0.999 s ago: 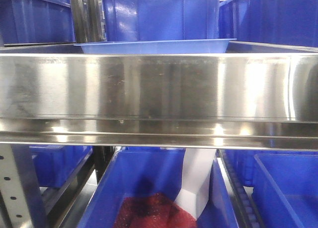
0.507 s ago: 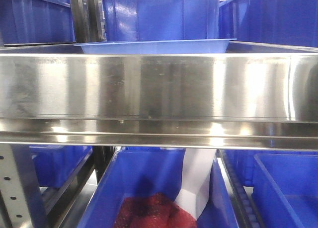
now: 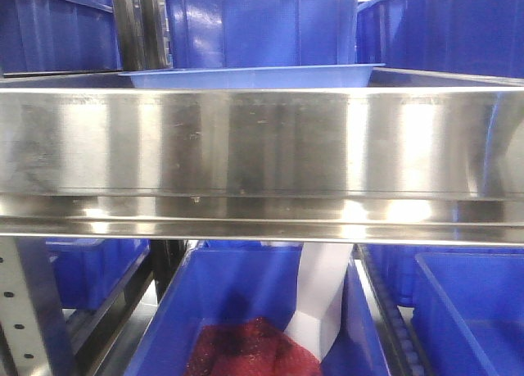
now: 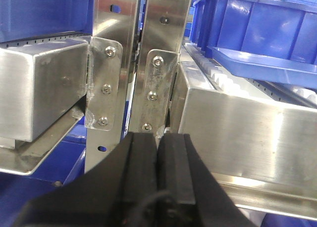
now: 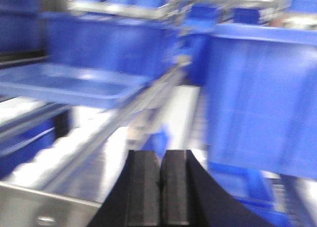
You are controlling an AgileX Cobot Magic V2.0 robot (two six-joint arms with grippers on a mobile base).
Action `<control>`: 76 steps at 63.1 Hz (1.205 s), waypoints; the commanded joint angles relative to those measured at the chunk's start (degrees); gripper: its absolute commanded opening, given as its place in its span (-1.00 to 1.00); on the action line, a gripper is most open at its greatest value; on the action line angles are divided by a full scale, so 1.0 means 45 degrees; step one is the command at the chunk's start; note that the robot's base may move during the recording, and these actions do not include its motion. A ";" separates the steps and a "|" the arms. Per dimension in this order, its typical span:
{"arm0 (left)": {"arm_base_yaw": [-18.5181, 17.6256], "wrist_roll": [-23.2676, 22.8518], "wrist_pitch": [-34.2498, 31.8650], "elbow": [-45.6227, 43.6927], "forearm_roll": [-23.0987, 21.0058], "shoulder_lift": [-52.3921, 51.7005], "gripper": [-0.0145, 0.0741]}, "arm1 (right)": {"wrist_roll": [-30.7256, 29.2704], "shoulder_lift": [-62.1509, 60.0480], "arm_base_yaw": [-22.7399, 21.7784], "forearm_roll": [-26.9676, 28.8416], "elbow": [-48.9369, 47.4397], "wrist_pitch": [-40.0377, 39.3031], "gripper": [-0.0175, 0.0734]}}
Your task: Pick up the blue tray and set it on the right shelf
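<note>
The blue tray (image 3: 254, 77) lies on the right shelf (image 3: 262, 147), only its flared rim showing above the broad steel front rail. In the left wrist view the blue tray (image 4: 262, 64) rests on white rollers behind the shelf rail (image 4: 247, 123). My left gripper (image 4: 158, 140) is shut and empty, below and in front of the rail, near the uprights. The right wrist view is blurred. There the tray (image 5: 74, 83) sits to the upper left, and my right gripper (image 5: 160, 158) is shut with nothing in it, apart from the tray.
Deep blue bins (image 3: 262, 24) stand behind the tray. A lower bin (image 3: 221, 302) holds a red mesh bundle (image 3: 246, 351) and a white object (image 3: 323, 294). Steel uprights (image 4: 111, 64) stand just ahead of my left gripper. A large blue bin (image 5: 262, 98) is close on the right.
The front view has shifted slightly, so the tray, bins and shelf reflections sit a few pixels further left. The tray stays on the shelf.
</note>
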 commanded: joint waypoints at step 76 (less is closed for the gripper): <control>0.0014 0.0075 -0.1249 0.0394 -0.0125 -0.0141 -0.78 | -0.0170 -0.2645 -0.2244 0.0410 0.3104 -0.2502 -0.50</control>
